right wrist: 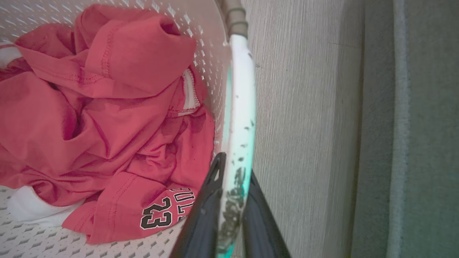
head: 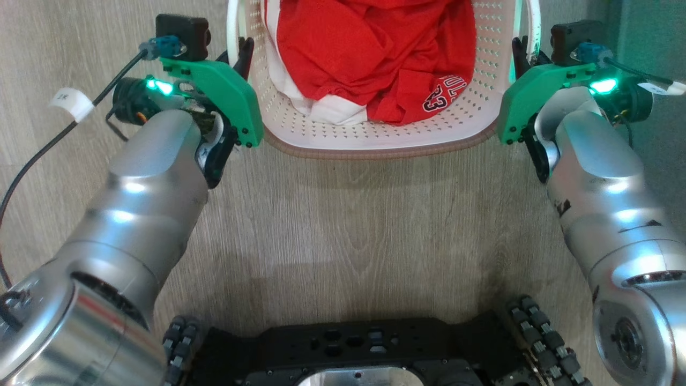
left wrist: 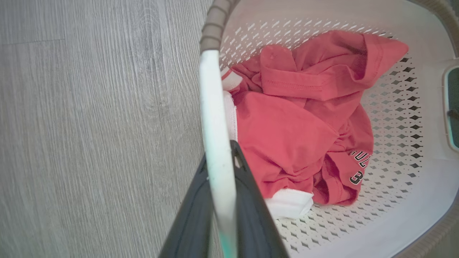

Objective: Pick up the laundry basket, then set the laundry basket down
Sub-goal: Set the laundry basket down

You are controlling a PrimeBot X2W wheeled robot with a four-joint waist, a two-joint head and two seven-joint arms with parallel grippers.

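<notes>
A small cream perforated plastic laundry basket [head: 375, 134] with a brown woven-look rim is over the pale wood-look floor [head: 348, 225], straight ahead of the robot's black base [head: 353, 348]. I cannot tell whether it touches the floor. A crumpled red jersey [head: 370, 53] lies inside. The left gripper [left wrist: 219, 154] has its fingers clamped on the left white handle [left wrist: 215, 107], and the right gripper [right wrist: 235, 166] is clamped on the right white handle [right wrist: 240, 89].

number 23 [right wrist: 156, 214] on red shirt [right wrist: 107, 118], partly hidden letters above it
</notes>
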